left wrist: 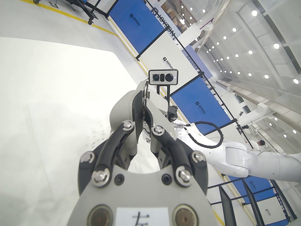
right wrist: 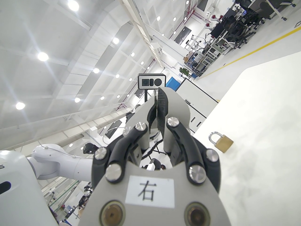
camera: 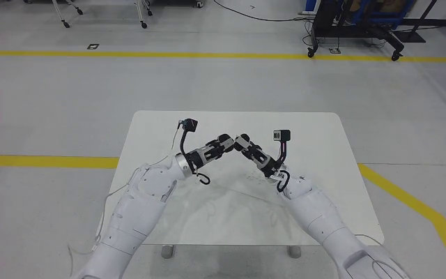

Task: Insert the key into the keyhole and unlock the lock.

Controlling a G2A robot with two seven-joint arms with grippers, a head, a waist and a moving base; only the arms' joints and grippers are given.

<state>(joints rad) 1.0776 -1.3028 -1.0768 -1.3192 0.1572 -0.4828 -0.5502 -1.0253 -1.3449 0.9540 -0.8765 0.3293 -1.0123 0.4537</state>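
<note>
Above the middle of the counter [camera: 313,139], the left hand [left wrist: 144,95] and the right hand [right wrist: 157,96] are hanging tip to tip, close together; both are showing their fingers clenched tight; whether anything thin is pinched between them I cannot tell; the brass padlock [right wrist: 222,142] is lying on the counter below the left arm, apart from it.

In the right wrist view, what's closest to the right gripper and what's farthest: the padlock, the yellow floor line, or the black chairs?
From the right gripper:
1. the padlock, on the table below the left arm.
2. the yellow floor line, past the table edge.
3. the black chairs, far across the room.
</note>
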